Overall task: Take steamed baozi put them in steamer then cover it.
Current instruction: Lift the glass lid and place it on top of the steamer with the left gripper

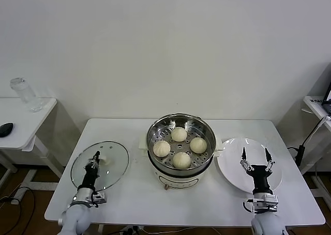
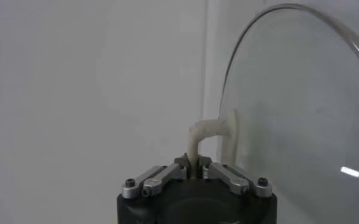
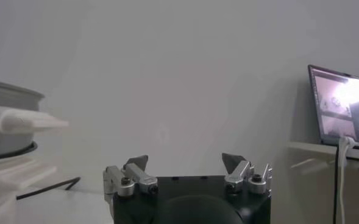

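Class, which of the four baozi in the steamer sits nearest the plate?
The baozi on the right side of the steamer, closest to the plate.

From my left wrist camera the cover [image 2: 301, 103] runs off the frame, so I see only part of its rim. My left gripper [image 2: 194, 165] hides the far end of the cream handle [image 2: 213, 131]. In the right wrist camera the steamer [image 3: 8, 119] is cut off and blurred. The laptop [image 3: 344, 106] beyond it shows a picture I cannot make out.
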Robot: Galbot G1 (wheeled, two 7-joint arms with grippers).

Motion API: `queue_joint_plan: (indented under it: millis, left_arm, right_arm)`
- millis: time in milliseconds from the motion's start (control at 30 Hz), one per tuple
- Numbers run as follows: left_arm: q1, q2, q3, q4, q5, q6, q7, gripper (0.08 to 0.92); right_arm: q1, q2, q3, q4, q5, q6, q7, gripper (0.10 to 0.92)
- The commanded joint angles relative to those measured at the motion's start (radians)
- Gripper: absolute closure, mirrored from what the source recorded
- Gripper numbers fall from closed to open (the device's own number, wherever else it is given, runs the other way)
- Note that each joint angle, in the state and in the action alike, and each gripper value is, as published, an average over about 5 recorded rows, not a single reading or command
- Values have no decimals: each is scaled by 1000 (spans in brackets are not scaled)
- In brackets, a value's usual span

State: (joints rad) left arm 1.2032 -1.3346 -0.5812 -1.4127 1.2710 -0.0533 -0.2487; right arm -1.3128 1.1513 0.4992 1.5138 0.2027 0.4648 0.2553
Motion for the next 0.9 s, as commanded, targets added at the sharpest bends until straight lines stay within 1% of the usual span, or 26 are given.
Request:
queue_joint_plan:
  millis: [33, 167, 267, 367, 467, 600, 767, 900]
  left_arm:
    - [66, 34, -67, -316, -143, 68, 45, 813]
    - [111, 57, -88, -493, -183, 132, 76, 813]
    - [132, 65, -66, -619, -193, 198, 100, 813]
    - [134, 69, 2, -720, -190, 263, 123, 813]
    - [114, 69, 120, -779, -176, 324, 147, 813]
    - [45, 49, 299, -795, -142, 408, 186, 813]
    - [-58, 15, 486, -734, -106, 488, 229, 813]
    - [-129, -23, 576, -678, -79, 536, 289, 813]
  right_arm:
    - [11, 1, -10, -4, -6, -4, 1, 203]
    - [25, 1, -12, -13, -7, -19, 9, 203]
    - [34, 2, -11, -20, -11, -26, 16, 203]
    - [39, 5, -10, -23, -14, -28, 19, 203]
    - [38, 9, -5, -24, -17, -29, 21, 203]
    - [35, 14, 3, -28, -22, -28, 23, 203]
    - [30, 27, 16, -29, -33, -28, 26, 203]
    - [27, 41, 27, -32, -46, -29, 27, 203]
